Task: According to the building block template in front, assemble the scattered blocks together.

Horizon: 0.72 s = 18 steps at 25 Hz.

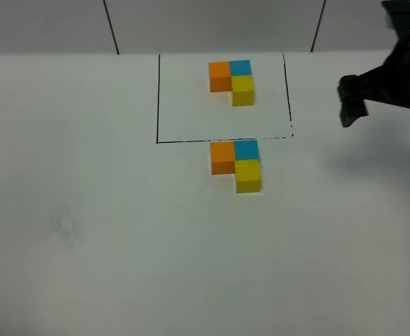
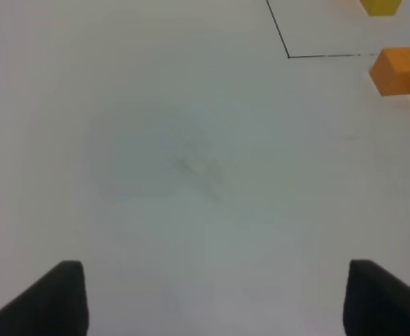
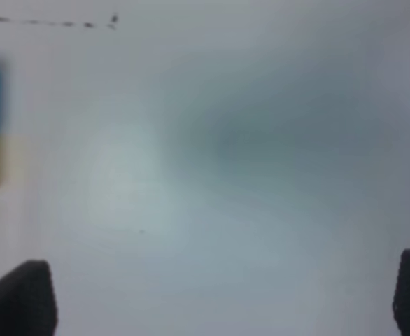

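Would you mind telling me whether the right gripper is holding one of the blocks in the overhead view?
No, the right gripper hangs empty off to the side, well away from the assembled blocks on the table.

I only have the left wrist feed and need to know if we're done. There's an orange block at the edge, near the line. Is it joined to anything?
Observer: Yes. The orange block touches a blue block on its right, and a yellow block sits against the blue one's near side.
Operator: Does that match the template?
Observer: It looks so. The template inside the outline has the same L: orange left, blue right, yellow nearer.
Operator: Where's the right arm?
Observer: The right gripper hangs at the far right of the high view, clear of both sets, jaws open and empty.
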Motion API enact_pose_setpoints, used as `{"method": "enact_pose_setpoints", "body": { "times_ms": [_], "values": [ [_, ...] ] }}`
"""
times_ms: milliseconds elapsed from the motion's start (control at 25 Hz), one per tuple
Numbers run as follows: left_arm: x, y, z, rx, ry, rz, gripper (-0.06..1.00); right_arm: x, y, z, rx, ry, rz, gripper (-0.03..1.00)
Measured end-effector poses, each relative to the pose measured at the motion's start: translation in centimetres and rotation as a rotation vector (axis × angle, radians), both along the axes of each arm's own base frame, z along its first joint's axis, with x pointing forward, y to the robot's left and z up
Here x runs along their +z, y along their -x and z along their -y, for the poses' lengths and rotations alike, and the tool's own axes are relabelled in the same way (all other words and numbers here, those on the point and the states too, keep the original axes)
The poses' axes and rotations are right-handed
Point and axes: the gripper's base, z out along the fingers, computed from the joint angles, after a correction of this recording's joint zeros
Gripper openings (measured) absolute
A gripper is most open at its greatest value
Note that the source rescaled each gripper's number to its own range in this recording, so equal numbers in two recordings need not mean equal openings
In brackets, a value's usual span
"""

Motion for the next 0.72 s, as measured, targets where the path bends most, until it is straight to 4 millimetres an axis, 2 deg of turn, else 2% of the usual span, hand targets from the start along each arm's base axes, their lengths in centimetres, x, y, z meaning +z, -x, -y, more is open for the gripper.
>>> {"method": "enact_pose_setpoints", "body": {
  "times_ms": [160, 280, 520, 720],
  "values": [
    [0.0, 0.0, 0.0, 0.000, 0.000, 0.000, 0.70, 0.1, 2.1, 4.8, -0.088, -0.028, 0.018, 0.99],
    [0.0, 0.0, 0.0, 0.000, 0.000, 0.000, 0.70, 0.7, 4.3, 7.0, -0.147, -0.037, 0.065, 0.99],
    [0.0, 0.0, 0.0, 0.000, -0.001, 0.000, 0.70, 3.8, 9.8, 6.6, -0.147, -0.045, 0.194, 0.99],
    [0.0, 0.0, 0.0, 0.000, -0.001, 0.000, 0.70, 5.0, 16.8, 5.6, -0.115, -0.025, 0.273, 0.99]
  ]
}}
